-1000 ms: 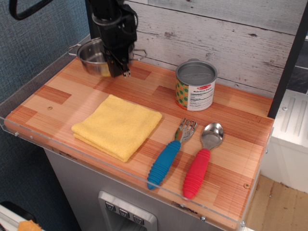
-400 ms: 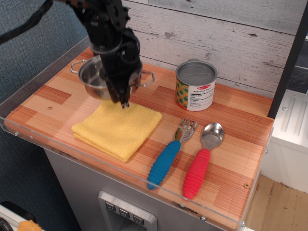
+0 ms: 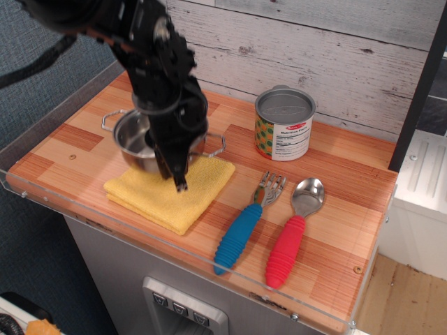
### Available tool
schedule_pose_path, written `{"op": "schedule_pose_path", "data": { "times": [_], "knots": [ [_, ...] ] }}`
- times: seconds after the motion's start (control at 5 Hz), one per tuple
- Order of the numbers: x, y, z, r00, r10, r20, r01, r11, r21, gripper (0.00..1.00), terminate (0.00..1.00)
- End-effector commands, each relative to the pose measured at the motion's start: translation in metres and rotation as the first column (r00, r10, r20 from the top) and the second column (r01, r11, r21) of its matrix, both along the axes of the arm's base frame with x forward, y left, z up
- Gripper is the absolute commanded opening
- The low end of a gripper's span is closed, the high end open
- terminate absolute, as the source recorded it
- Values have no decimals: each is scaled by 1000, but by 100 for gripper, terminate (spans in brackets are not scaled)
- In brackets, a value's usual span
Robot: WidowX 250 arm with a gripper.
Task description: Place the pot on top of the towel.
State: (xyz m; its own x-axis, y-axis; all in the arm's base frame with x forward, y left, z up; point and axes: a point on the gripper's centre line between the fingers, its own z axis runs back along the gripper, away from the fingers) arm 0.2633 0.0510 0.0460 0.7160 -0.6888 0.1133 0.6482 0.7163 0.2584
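1. Pot first: the small shiny stainless-steel pot with thin wire loop handles hangs in your black gripper, whose fingers look clamped on its near-right rim, one finger tip poking down past the rim toward the cloth.
2. It sits over the back-left part of the square yellow terry towel, toward the worktop's back left; you cannot tell from this view whether its base is touching the cloth or just above it.
3. Risk: the pot overlaps only the towel's back portion, so if you release here it may rest half on wood and tip off the towel's edge. A low finger could also drag and bunch the cloth.
4. Your arm comes in from the back-left edge, wrist angled steeply down and toward the front.
5. Well apart to the right stand the labelled tin can, blue-handled fork and red-handled spoon.
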Motion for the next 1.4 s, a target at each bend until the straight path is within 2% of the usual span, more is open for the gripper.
{"op": "schedule_pose_path", "data": {
  "times": [0.0,0.4,0.6,0.8,1.0,1.2],
  "knots": [
    [5,-12,-5,1000,-12,9,12,1000,7,0,0],
    [1,-16,-10,999,-32,1,32,999,-9,0,0],
    [1,-14,-7,999,-31,10,32,996,-81,0,0],
    [2,-11,-5,1000,-5,-7,4,994,-107,100,0],
    [4,-10,4,1000,19,-8,-20,988,-156,100,0],
    [5,-9,12,998,58,-16,-60,982,-178,100,0]
  ]
}}
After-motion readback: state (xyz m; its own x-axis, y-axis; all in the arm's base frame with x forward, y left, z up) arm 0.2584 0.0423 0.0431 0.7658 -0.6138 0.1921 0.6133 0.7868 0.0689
